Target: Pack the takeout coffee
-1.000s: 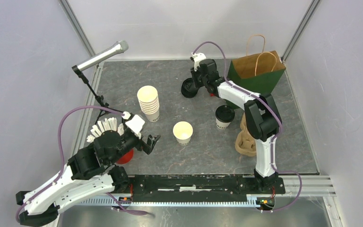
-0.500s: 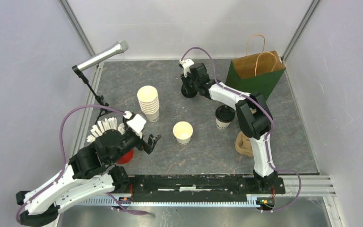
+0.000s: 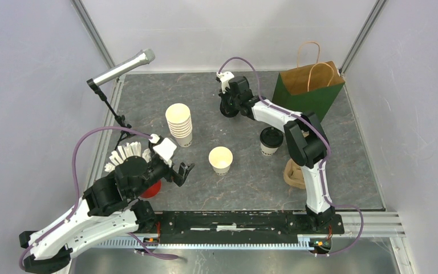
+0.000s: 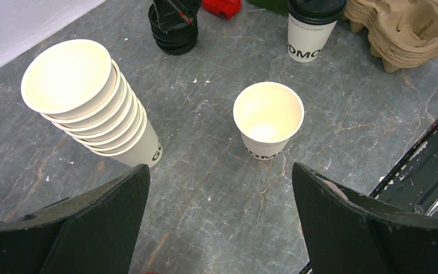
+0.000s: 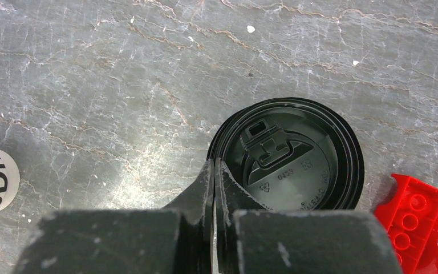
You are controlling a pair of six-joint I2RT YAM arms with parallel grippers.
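One takeout coffee, a cream cup with a black lid (image 3: 271,141) (image 4: 313,28), stands right of centre. A lidless cream cup (image 3: 220,160) (image 4: 268,120) stands upright at the centre. At the back sits a stack of black lids (image 3: 226,111) (image 5: 288,157) (image 4: 174,34). My right gripper (image 3: 231,103) (image 5: 214,165) is shut on the left rim of the top lid, one finger on each side of it. My left gripper (image 3: 181,171) (image 4: 219,171) hangs open above bare table, near and left of the lidless cup.
A tall stack of lidless cups (image 3: 179,124) (image 4: 88,103) stands left of centre. A green paper bag (image 3: 311,88) is at the back right, and brown cup carriers (image 3: 293,171) (image 4: 405,31) lie on the right. A red cup of white sticks (image 3: 126,154) and a microphone stand (image 3: 120,68) are on the left.
My right gripper moved left over the lid stack, then its jaws closed on the top lid's rim. The left arm has not moved.
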